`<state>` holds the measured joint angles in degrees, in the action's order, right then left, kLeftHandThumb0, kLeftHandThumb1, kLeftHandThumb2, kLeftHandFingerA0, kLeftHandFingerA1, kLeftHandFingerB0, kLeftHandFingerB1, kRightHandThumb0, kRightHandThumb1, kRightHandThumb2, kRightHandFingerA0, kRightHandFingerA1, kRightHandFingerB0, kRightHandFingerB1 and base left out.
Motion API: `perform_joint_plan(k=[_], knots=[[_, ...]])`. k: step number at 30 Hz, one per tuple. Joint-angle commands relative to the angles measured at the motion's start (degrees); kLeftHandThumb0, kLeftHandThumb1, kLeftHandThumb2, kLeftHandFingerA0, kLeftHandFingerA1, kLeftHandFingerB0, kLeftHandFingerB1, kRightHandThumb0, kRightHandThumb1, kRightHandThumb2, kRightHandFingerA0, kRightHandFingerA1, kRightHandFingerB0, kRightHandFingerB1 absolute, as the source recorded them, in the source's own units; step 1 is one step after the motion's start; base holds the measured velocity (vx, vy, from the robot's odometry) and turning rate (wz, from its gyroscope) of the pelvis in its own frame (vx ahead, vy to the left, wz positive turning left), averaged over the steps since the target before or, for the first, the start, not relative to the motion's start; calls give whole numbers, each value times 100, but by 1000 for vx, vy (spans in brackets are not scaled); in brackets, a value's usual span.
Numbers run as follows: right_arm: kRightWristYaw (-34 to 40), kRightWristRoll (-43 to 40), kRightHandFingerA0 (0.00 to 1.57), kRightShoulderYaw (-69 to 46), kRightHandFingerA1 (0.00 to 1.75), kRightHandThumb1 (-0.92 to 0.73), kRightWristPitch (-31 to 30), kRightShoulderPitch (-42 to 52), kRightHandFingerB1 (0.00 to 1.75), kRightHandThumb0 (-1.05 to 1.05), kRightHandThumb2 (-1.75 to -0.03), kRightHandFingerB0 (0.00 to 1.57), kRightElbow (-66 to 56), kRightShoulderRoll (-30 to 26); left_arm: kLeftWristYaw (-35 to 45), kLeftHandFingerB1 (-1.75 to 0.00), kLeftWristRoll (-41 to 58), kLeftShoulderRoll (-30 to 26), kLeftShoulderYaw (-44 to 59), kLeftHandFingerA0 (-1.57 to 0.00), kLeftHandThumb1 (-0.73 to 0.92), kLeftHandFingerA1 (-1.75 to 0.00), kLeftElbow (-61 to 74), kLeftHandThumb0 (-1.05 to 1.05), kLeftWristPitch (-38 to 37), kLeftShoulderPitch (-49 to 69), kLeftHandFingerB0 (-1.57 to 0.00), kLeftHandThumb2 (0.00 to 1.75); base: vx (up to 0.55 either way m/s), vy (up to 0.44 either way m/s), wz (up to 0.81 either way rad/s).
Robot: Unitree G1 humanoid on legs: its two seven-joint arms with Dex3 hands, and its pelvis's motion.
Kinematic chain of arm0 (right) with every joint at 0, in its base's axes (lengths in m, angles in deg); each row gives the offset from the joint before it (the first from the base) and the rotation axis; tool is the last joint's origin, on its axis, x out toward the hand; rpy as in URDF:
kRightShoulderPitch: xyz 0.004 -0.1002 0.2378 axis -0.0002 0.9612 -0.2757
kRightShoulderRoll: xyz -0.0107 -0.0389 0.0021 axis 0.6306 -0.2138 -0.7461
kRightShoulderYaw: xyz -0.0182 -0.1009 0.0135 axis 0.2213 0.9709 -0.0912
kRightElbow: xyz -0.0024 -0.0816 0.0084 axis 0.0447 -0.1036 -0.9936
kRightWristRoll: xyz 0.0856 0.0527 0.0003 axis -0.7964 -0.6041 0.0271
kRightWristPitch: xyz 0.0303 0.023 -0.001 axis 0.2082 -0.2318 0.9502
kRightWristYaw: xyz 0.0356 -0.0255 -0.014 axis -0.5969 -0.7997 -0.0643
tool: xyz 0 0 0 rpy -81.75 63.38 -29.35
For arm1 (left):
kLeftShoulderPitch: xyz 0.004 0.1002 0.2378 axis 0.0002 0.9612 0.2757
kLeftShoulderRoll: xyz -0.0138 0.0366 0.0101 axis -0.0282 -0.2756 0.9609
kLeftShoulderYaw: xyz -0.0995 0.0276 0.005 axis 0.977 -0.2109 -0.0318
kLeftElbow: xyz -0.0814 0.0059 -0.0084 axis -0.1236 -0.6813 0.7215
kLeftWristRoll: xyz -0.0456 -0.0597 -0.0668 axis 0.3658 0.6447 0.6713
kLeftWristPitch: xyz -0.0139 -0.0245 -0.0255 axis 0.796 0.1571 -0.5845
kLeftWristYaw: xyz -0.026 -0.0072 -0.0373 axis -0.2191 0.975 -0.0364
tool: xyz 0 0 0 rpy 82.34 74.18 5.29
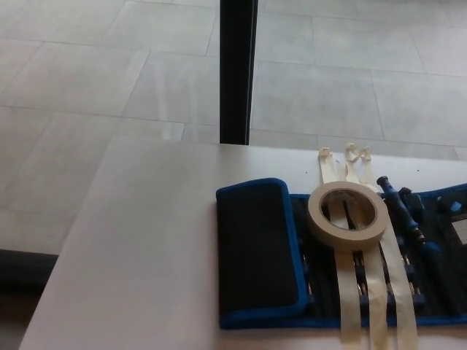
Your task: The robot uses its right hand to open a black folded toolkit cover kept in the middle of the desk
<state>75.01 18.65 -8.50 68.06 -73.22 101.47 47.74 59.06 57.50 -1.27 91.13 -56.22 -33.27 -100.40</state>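
Toolkit cover (260, 251) lies near tabletop (139, 262) right-front edge, left half bare (tape roll (348, 212) on top). No hand visible; fingers' state unknown.

A roll of masking tape (347, 213) sits at four o'clock on the white bench (146, 248) — cream tape strips (352, 292) run beneath it; a black post (238, 69) stands at twelve.

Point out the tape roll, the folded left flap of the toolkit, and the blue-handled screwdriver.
tape roll (315, 219): head view, left side of its ring.
folded flap (257, 248): head view, middle of its black panel.
screwdriver (398, 198): head view, blue handle.
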Motion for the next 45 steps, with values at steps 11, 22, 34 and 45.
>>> perform_joint_plan(k=[11,22,34,45], knots=[[-728,-2086,131,-1812,132,-57,315,590,54,-39,-113,1,984,589,-29,-45,343,-95,223,-56,56,-62,-92,-68,-263,198,-57,57,0,0,0],[-1113,-1970,72,-840,100,-62,925,830,62,-63,-106,23,1072,1328,-49,-44,329,-107,155,-57,58,-60,-98,-73,-278,212,-56,58,0,0,0],[-1343,-2296,50,-225,121,-80,1041,1119,66,-66,-65,19,1109,1325,-123,-45,403,-60,110,-58,57,-62,-145,-68,-290,253,-56,58,0,0,0],[-1281,-2346,58,246,122,-81,1119,1202,55,-69,-65,9,1095,1346,-117,-47,380,-88,-56,-59,60,-60,-213,-69,-336,166,-57,58,0,0,0]])
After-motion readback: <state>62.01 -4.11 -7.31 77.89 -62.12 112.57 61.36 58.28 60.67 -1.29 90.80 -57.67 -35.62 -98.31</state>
